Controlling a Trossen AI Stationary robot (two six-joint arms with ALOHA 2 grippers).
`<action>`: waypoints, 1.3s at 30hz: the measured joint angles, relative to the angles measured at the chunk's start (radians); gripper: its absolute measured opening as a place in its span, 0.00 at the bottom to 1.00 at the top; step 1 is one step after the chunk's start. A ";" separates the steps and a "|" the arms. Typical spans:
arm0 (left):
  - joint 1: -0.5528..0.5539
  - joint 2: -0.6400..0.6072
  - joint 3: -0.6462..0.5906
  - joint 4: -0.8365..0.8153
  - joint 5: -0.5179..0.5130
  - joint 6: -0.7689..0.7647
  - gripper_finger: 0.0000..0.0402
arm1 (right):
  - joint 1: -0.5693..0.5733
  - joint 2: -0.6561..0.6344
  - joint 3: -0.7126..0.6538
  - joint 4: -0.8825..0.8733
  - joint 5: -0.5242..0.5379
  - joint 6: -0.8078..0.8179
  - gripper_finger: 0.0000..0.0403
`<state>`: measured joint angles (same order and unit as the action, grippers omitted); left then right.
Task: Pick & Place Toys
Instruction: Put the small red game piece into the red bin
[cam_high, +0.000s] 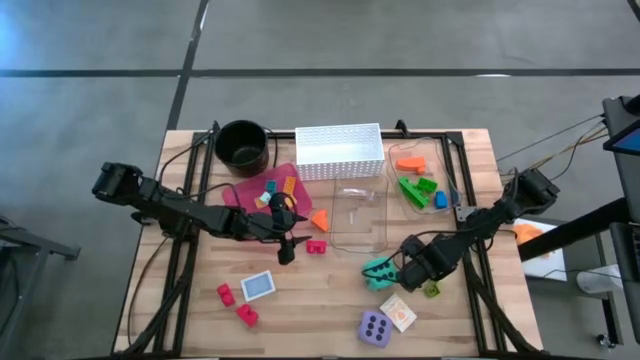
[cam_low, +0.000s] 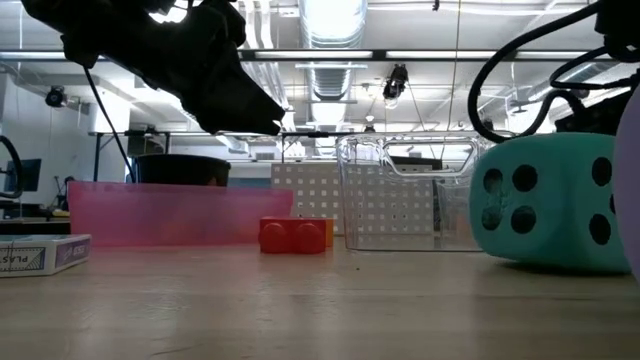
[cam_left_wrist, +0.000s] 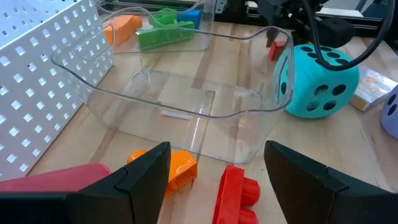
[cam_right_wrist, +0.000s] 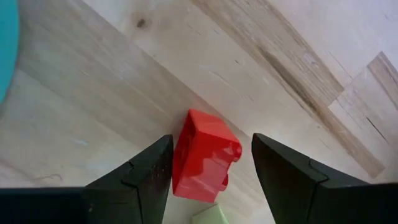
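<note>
High view puts the clear bin (cam_high: 359, 215) at the middle of the table, and everything else is placed from it. The left gripper (cam_high: 287, 243) hangs off the bin's left side, its fingers apart and holding nothing; in the left wrist view those fingers (cam_left_wrist: 140, 177) frame a red brick (cam_left_wrist: 236, 196) and an orange brick (cam_left_wrist: 177, 171) lying on the wood just short of the bin's near wall. The right gripper (cam_high: 404, 268) sits just off the bin's front right corner, beside the teal die (cam_high: 380, 271). Its fingers are apart too, and the right wrist view shows a small red brick (cam_right_wrist: 204, 155) lying on the table between them, touched by neither, with a pale green piece (cam_right_wrist: 208, 216) touching the brick's end. A purple die (cam_high: 375, 327) and a flat card (cam_high: 399, 313) lie in front of the bin, beyond the teal die. Two more red bricks (cam_high: 237, 305) and a boxed card deck (cam_high: 258, 286) lie well off to the bin's front left. Green and orange bricks (cam_high: 415, 178) fill a second clear tray to its right.
</note>
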<state>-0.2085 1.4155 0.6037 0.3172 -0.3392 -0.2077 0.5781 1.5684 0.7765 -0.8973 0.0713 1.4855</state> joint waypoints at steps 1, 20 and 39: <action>0.000 0.000 0.000 0.000 0.000 0.000 0.66 | 0.000 0.000 0.000 0.000 0.000 0.000 0.54; 0.000 0.000 0.000 0.000 0.002 0.002 0.66 | -0.001 -0.003 -0.003 0.001 0.033 -0.041 0.27; 0.000 0.000 0.046 0.031 0.000 -0.002 0.66 | -0.001 -0.279 0.019 0.020 0.190 -0.248 0.29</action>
<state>-0.2081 1.4155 0.6492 0.3485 -0.3393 -0.2100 0.5767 1.2895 0.7955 -0.8769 0.2615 1.2370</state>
